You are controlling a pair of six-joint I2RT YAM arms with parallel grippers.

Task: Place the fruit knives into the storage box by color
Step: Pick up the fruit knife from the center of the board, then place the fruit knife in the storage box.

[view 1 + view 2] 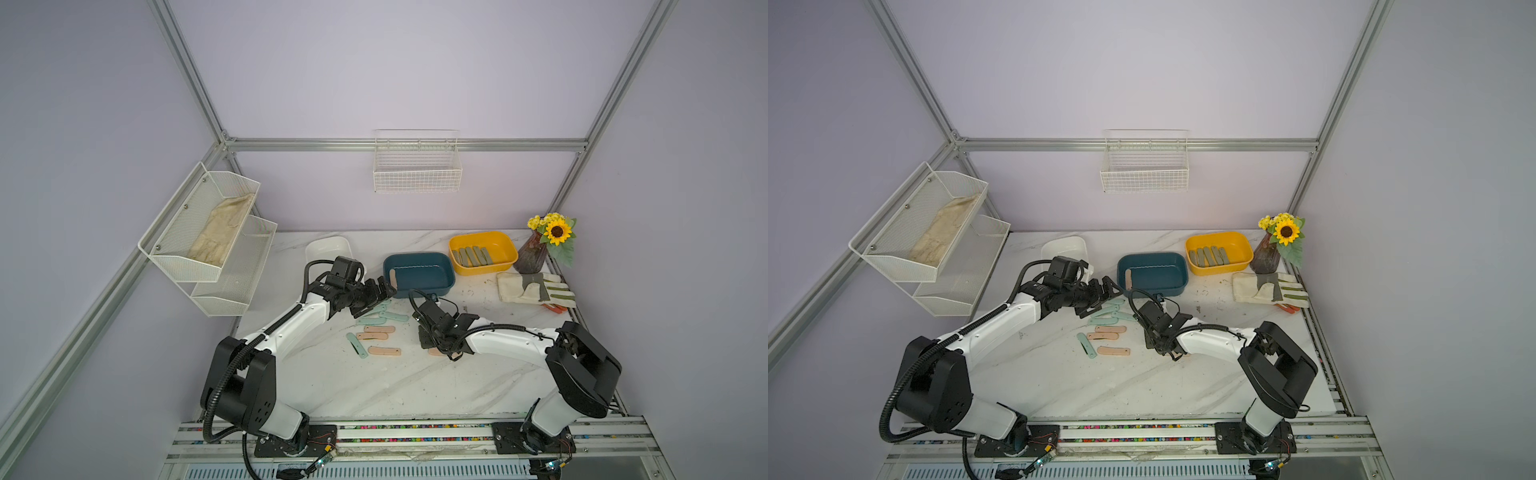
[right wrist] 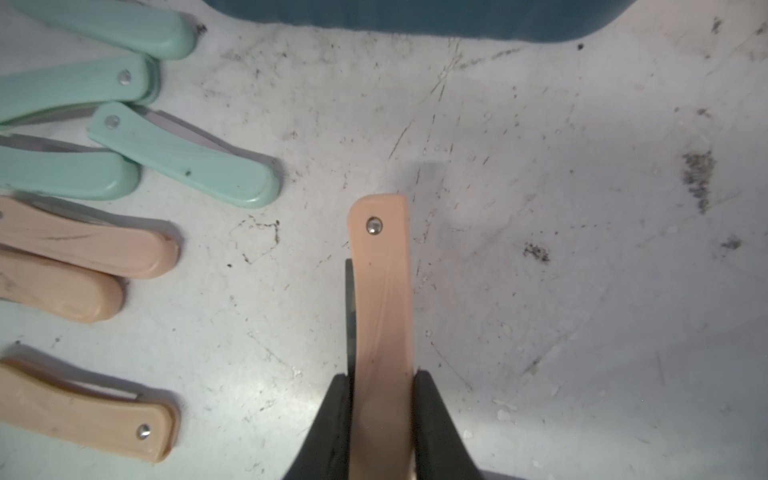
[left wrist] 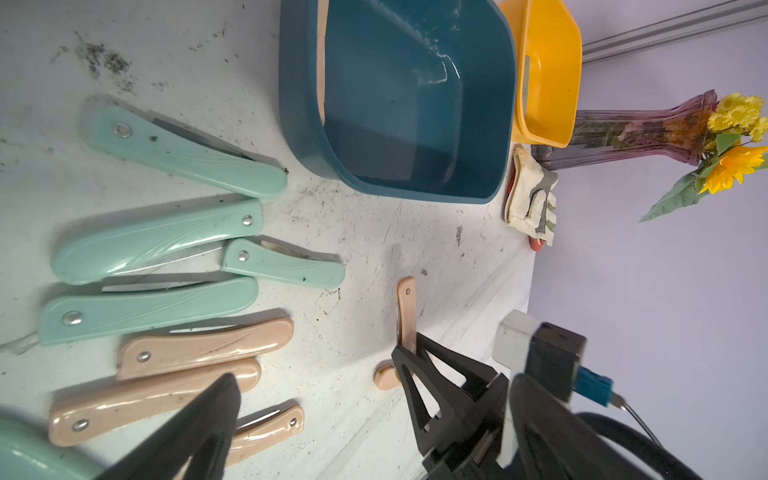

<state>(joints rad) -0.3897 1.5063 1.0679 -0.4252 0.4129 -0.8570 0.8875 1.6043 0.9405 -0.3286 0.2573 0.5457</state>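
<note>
Your right pincer clamps a pink knife on the bench; left pincer gapes wide. Done: olive knives in yellow box, one pink in blue box. Left: mint knives, loose pink knives.

Right arm low, jaws clamped; left arm extended, jaws wide.

Marble table carries blue box. To its left, white box; to its right, yellow box; farther right, vase and glove. Just in front of blue box, mint knives; farther in front, pink knives.
</note>
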